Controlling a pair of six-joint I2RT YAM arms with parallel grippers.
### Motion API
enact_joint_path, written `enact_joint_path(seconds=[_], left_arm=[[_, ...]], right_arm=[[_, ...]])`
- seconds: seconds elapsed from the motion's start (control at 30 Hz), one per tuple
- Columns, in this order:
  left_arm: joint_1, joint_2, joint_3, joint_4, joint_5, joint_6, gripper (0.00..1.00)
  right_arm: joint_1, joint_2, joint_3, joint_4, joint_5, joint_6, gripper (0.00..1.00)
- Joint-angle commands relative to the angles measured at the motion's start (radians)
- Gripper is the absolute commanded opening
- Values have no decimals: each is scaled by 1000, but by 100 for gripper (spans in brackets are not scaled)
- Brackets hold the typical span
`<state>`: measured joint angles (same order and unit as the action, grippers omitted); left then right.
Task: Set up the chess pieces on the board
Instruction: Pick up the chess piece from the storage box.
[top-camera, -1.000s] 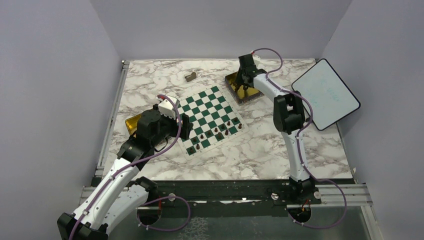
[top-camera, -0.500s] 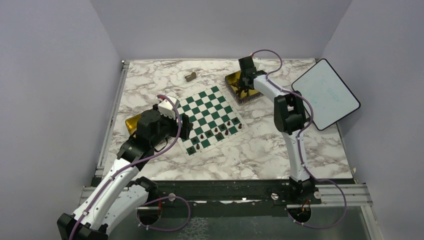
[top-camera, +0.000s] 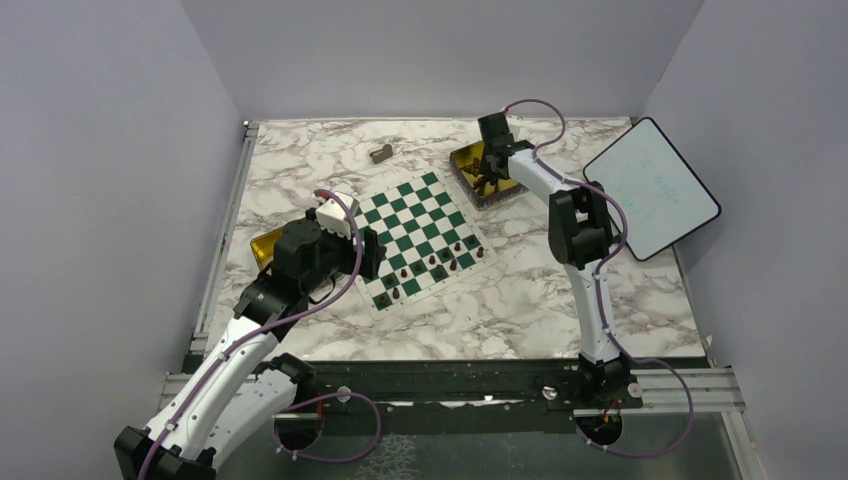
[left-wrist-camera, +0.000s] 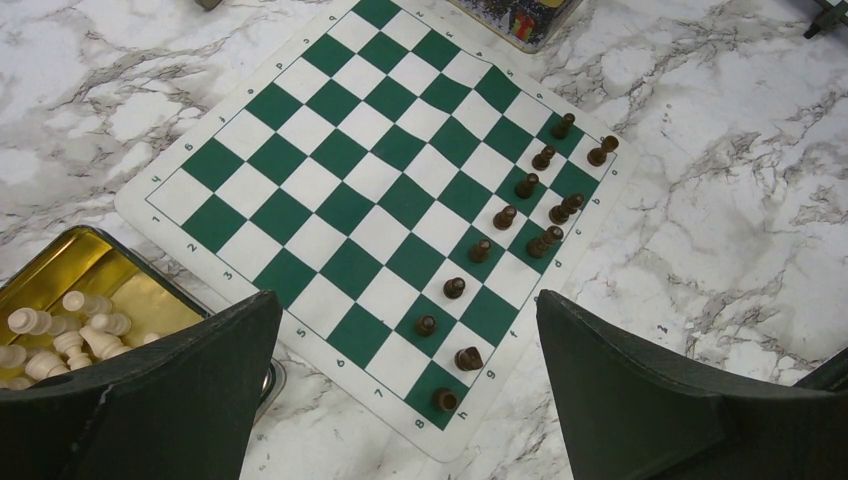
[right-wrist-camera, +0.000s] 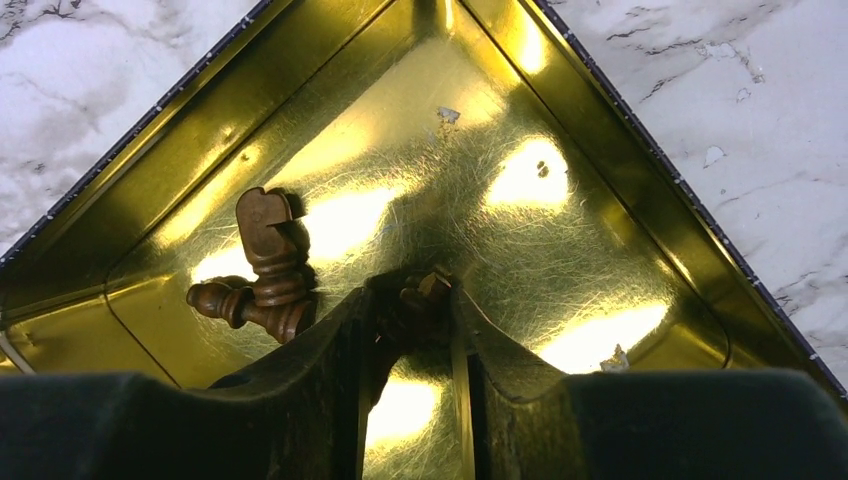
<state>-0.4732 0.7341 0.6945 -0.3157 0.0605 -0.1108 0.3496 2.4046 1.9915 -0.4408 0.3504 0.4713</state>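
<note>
The green and white board (top-camera: 420, 235) lies mid-table and fills the left wrist view (left-wrist-camera: 380, 190). Several dark brown chess pieces (left-wrist-camera: 505, 217) stand along its right-hand files. My left gripper (left-wrist-camera: 405, 400) is open and empty, hovering over the board's near corner. My right gripper (right-wrist-camera: 412, 300) is down inside a gold tin (right-wrist-camera: 560, 200) at the back right (top-camera: 470, 160), closing on a dark brown chess piece (right-wrist-camera: 420, 292). A knight (right-wrist-camera: 268, 240) and another loose brown piece (right-wrist-camera: 235, 303) lie in that tin just left of the fingers.
A second gold tin (left-wrist-camera: 120, 290) with cream-white pieces sits at the board's left, also in the top view (top-camera: 262, 245). A grey-tan block (top-camera: 381, 153) lies behind the board. A white panel with a black rim (top-camera: 651, 187) leans at the right wall.
The right gripper has shifted slightly within the tin. The left arm has not moved.
</note>
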Motion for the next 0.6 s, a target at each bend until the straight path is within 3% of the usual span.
enact_joint_path(seconds=[0.0,0.23,0.57], left_arm=[[0,-9,-7,20,-8,3,99],[-1,-13,-8,20,-6,3,99],[-1,-11,-12,20,-25,2,99]], right_arm=[[-9,-28,2,-7,-16,3,36],[-17,-26,11,19,-14,-5,27],[-33,-64,20,115,-37,-65,7]])
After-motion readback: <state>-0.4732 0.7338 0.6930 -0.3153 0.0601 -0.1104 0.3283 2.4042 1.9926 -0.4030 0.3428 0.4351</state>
